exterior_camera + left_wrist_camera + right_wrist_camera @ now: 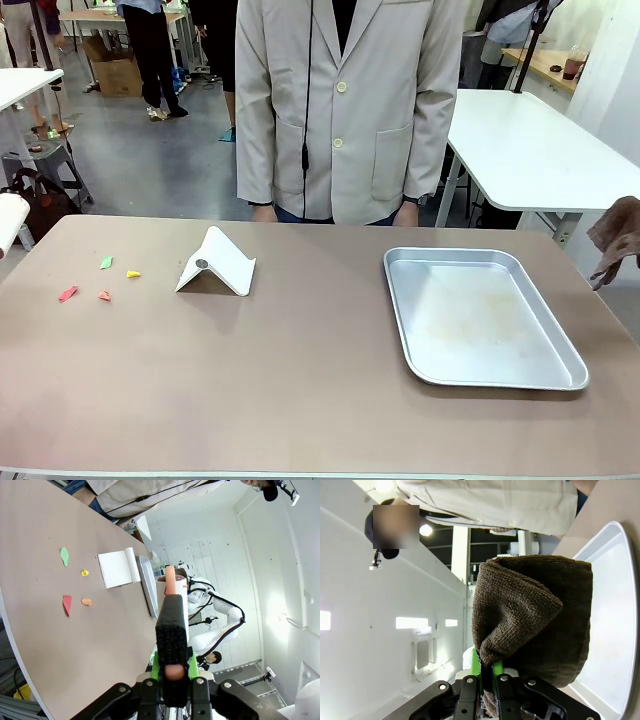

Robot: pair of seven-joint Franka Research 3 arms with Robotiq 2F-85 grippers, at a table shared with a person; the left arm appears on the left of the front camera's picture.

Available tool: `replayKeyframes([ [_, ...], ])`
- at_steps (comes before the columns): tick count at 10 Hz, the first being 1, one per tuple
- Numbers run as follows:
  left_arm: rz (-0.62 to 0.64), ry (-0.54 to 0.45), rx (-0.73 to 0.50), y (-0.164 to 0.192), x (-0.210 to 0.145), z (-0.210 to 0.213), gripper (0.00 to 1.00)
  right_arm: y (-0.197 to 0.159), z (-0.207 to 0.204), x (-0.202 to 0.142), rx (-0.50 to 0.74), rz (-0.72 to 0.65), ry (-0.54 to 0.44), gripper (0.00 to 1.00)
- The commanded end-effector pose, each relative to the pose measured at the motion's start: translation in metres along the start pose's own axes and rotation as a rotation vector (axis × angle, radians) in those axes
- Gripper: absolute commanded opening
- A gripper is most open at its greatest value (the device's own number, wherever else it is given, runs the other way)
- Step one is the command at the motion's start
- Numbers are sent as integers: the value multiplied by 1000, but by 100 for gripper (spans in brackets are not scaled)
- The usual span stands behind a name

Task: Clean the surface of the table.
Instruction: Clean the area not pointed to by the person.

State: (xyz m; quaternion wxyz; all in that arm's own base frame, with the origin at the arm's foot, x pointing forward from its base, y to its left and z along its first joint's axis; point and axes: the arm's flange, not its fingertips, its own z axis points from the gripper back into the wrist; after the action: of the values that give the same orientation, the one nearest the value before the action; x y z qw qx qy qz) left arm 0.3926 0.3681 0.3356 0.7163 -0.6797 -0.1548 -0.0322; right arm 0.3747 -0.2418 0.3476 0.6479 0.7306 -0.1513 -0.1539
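Widest first: taupe surface [300,400], stretched across the front view. On its right half, a silver tray [480,320]; left of middle, a folded white card [215,265]. Right tool [486,672] clamped on a brown cloth [535,625] — left tool [174,669] pinched tight on a lint roller [171,625]. Smallest: coloured paper scraps [106,262] near the left edge. Risk — a fast sweep could flick scraps overboard or clip the card.
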Motion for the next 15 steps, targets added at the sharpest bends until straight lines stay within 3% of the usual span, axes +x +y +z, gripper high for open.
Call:
replayKeyframes([
  [1,-21,-7,-23,-4,-1,1,0,4,1,0,0,7,-1,10],
  [3,-21,-7,-23,-4,-1,1,0,4,1,0,0,7,-1,10],
  [4,0,0,0,0,0,0,22,4,1,0,0,7,-1,10],
  [5,-77,-44,202,-19,1,6,22,4,1,0,0,7,-1,10],
  [6,-42,-67,266,-21,9,7,22,4,1,0,0,7,-1,10],
  [12,55,-55,514,-10,34,-28,22,4,1,0,0,7,-1,10],
  [15,107,-14,540,-4,29,-40,22,4,1,0,0,7,-1,10],
])
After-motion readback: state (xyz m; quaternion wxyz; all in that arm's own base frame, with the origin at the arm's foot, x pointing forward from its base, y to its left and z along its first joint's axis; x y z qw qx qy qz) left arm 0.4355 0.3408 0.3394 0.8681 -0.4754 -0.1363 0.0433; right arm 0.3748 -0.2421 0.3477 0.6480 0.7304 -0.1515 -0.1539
